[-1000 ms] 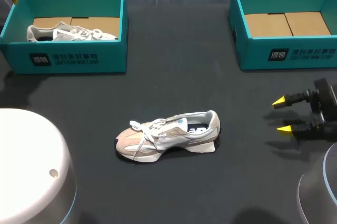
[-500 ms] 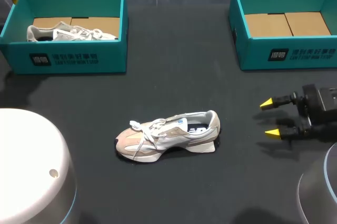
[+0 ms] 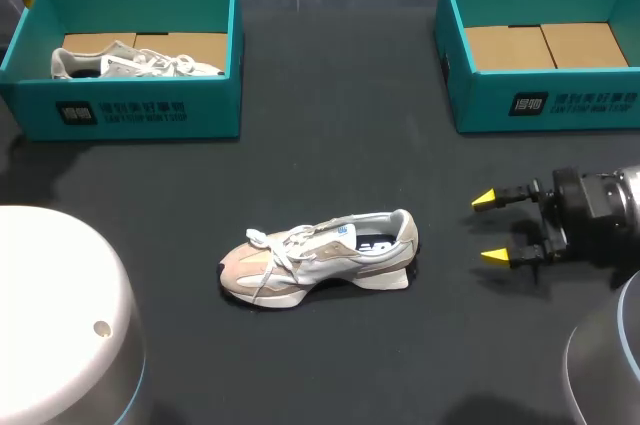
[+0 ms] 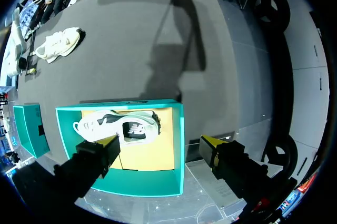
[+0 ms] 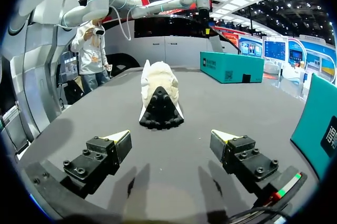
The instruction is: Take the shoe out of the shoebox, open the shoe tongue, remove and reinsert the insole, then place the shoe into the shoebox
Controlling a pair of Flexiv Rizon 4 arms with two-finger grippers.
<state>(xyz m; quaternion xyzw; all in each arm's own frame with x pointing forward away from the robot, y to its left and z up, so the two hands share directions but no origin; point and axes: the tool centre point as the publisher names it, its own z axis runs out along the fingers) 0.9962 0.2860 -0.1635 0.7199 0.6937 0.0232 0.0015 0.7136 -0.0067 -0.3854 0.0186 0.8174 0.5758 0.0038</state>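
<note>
The shoe (image 3: 318, 260) lies on its sole in the middle of the dark tabletop (image 3: 330, 165), outside both boxes, with its toe toward the left arm's side and its heel toward the right. Its laces lie loose over the tongue. The right gripper (image 3: 490, 228) hovers low over the tabletop just off the heel, well apart from it, fingers spread wide and holding nothing; in its wrist view the shoe (image 5: 158, 95) sits straight ahead, heel first. The right shoebox (image 3: 540, 100) behind it shows only its cardboard floor. The left shoebox (image 3: 140, 115) holds a second shoe (image 3: 130, 63). The left gripper (image 4: 160, 142) hangs above that box, wide apart and holding nothing.
</note>
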